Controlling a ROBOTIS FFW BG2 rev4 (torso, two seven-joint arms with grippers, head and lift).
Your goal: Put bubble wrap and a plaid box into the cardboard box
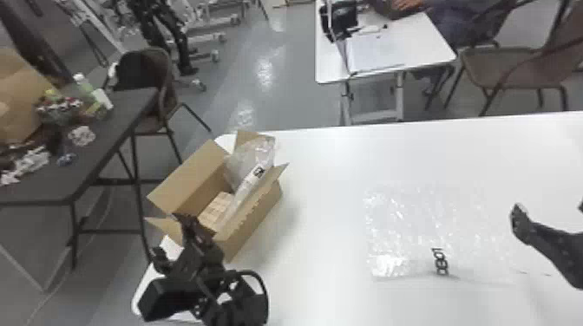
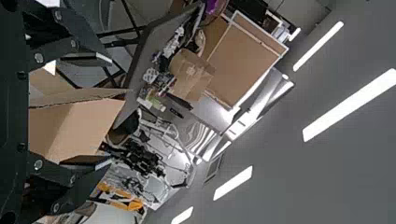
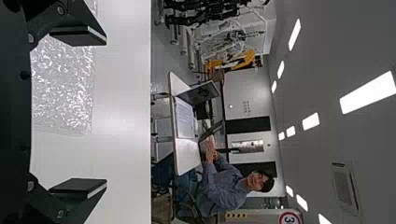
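Bubble wrap [image 1: 425,229] is lying flat on the white table [image 1: 325,264], and the plaid box [image 1: 217,209] is sitting inside the cardboard box [image 1: 253,227] beside some clear plastic [image 1: 246,162]. I'm holding my left gripper [image 1: 172,237] wide open, empty, at the cardboard box's near end; my right gripper [image 1: 548,211] is hanging near the bubble wrap, also gaping, gripping nothing.

Robotics lab: black robot legs [image 1: 162,26], wheeled stands [image 1: 217,21], laptop [image 3: 198,94] on white desk [image 3: 187,156], strip lights [image 3: 369,92] along ceiling [image 3: 369,140]

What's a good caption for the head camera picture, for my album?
Plaid box inside the cardboard box, bubble wrap flat beside it.
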